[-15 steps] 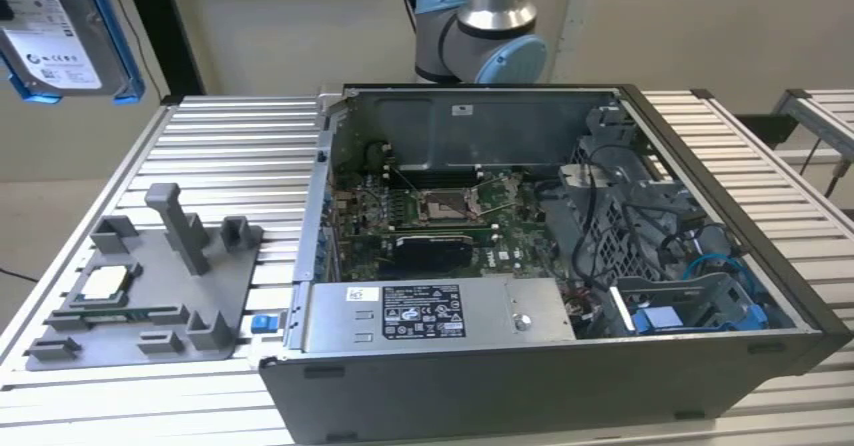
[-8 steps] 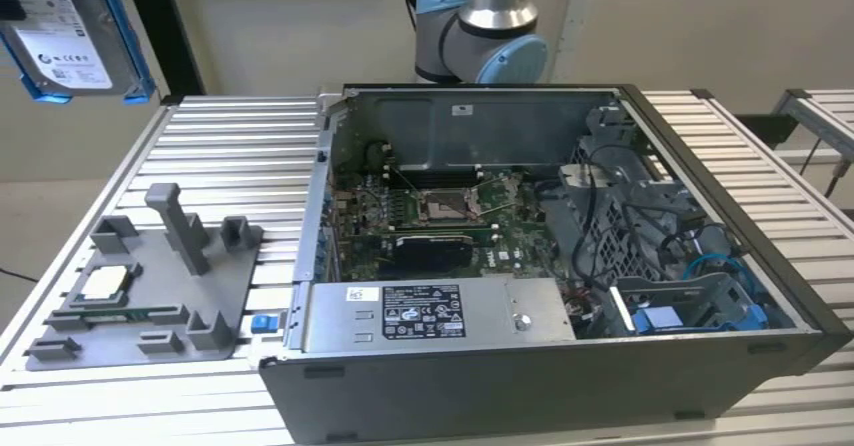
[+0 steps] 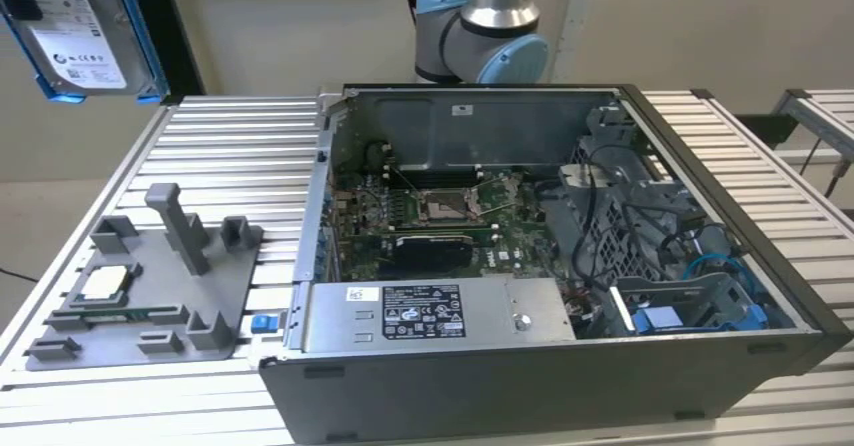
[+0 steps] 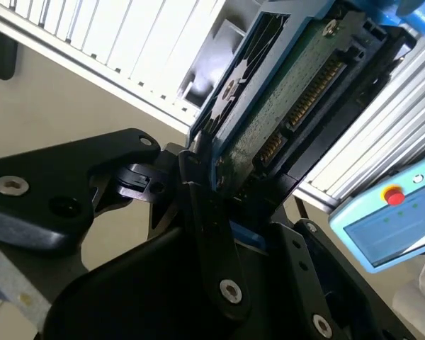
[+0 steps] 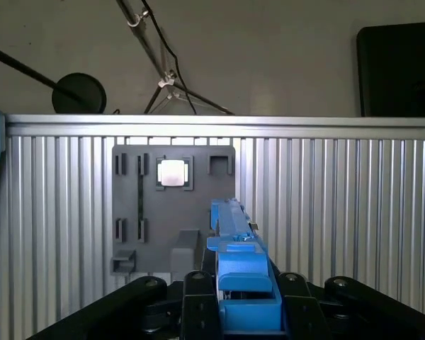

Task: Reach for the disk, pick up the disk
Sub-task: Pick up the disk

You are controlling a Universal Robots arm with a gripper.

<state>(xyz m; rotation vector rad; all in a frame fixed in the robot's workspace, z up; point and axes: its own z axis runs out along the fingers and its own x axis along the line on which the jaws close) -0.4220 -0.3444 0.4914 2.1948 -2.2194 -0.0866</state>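
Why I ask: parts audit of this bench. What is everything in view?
disk: one, silver-grey in a blue bracket, held aloft at the exterior view's upper left
computer case: one, grey, open, mid-table
fixture tray: one, grey, on the table at the exterior view's left
processor chip: one, silver, on the tray
clip: one, blue, beside the tray
table: one, slatted aluminium, under everything
pendant: one, light blue, second wrist view
arm: one, silver and blue, behind the case
gripper: one, black, shut on the disk

Jaws closed on the disk point(image 4: 290, 106) (black linkages folded inward), arm point(image 3: 481, 41) aloft
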